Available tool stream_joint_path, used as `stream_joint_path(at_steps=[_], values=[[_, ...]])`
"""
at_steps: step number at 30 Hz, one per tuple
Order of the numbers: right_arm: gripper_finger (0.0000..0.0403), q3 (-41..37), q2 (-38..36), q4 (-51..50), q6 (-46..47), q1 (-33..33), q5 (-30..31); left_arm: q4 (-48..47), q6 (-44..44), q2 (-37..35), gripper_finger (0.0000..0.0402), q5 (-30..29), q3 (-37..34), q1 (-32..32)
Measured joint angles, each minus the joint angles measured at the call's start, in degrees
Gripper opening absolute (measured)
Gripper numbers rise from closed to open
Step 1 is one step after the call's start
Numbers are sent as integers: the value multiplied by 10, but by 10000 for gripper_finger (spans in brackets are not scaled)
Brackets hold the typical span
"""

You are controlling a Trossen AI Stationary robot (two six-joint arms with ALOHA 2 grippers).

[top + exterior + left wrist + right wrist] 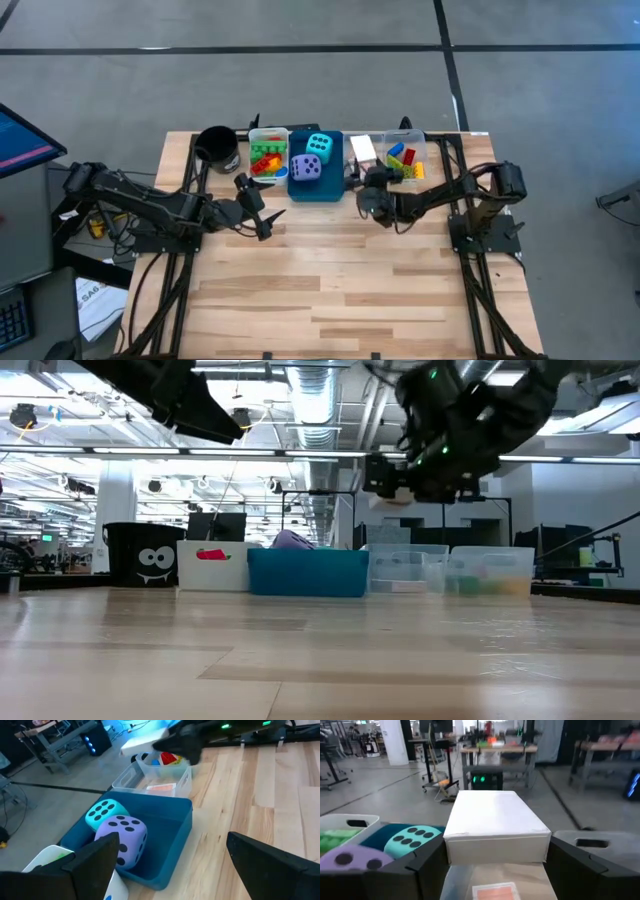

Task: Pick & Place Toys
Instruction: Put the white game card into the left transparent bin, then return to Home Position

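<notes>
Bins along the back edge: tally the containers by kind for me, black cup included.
White bin with bricks: 1
Blue bin with two dice: 1
Clear bins: 2
Black cup: 1
Total: 5

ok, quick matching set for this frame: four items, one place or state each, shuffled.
1. purple die
2. white box
3. black cup
4. left hand

A. open, in front of the bins
B. in the blue bin
C. held in the right hand
D. at the row's left end

Pairs: 1-B, 2-C, 3-D, 4-A
</notes>
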Motion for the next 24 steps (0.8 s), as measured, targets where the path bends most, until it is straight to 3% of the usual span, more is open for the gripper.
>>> stream_joint_path(at_steps=[6, 14, 24], values=[[277, 0, 0, -6, 39, -60, -114, 5, 10, 0, 360, 0, 0, 0], [283, 0, 0, -48, 33, -62, -130, 7, 26, 0, 360, 1, 0, 0], [327, 0, 0, -77, 32, -64, -164, 8, 24, 0, 360, 1, 0, 0]])
